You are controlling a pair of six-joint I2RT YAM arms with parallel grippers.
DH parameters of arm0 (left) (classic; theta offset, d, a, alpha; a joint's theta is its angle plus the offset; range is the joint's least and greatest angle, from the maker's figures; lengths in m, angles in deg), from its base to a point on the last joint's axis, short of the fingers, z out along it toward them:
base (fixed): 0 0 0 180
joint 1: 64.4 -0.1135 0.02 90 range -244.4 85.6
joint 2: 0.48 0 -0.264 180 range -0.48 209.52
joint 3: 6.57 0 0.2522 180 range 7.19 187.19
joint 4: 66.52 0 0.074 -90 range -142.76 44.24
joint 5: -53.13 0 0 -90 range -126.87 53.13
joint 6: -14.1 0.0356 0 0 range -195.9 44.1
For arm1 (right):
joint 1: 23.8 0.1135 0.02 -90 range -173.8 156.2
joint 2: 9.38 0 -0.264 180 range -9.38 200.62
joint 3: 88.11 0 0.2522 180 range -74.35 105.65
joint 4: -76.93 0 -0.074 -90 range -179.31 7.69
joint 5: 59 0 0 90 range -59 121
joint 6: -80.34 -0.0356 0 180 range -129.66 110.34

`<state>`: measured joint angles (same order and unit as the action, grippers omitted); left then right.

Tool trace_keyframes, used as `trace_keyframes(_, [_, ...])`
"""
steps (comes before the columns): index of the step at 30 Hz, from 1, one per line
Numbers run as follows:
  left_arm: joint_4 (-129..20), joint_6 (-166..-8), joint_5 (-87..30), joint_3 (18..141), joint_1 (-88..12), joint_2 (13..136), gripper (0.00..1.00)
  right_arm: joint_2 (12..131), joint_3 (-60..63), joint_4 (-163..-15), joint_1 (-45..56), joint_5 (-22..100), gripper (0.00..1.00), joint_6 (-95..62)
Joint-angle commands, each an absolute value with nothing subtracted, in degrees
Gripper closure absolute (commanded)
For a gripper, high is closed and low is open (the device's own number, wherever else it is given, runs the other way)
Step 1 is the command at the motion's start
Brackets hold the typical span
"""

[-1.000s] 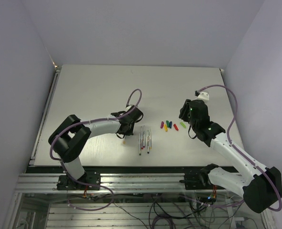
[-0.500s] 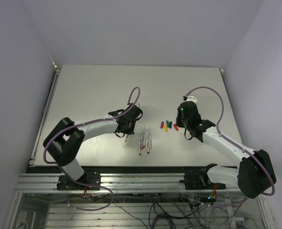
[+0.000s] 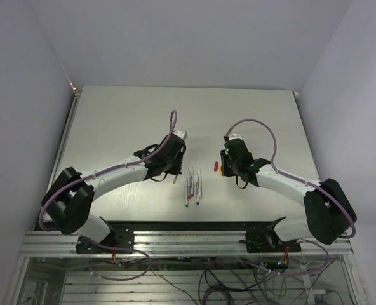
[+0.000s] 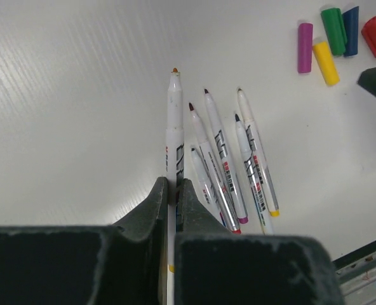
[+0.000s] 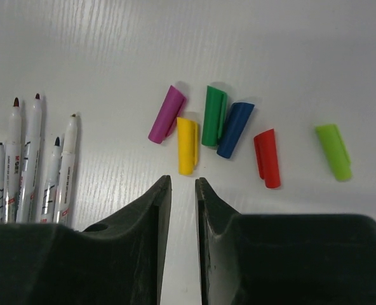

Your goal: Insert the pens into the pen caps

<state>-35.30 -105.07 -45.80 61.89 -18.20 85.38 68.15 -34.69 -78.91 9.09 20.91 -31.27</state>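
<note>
Pen [image 4: 174, 121] tail visible between fingers [image 4: 151, 213]

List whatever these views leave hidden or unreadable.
- Left wrist: held pen, rear end partly hidden behind left gripper fingers.
- Top external: most pen caps covered by right gripper.
- Right wrist: loose pens, lower ends behind its own finger.
- Top external: pen tip colours too small.

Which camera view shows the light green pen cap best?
The right wrist view: the light green cap lies whole and unblocked, right of the red cap. The left wrist view does not reach it, and the top view does not show it.
</note>
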Motion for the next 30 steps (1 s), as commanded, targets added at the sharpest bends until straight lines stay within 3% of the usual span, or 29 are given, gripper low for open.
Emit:
trace_keyframes(1, [-39.7,-105.5,-42.7,60.2,-17.9,83.1,0.93,69.9,-32.4,-80.8,10.6,20.6,0.77,-30.1])
trace_keyframes(30, [-47.0,-105.8,-34.1,57.0,-17.9,83.7,0.93,78.4,-30.2,-82.8,11.2,17.5,0.75,-29.7])
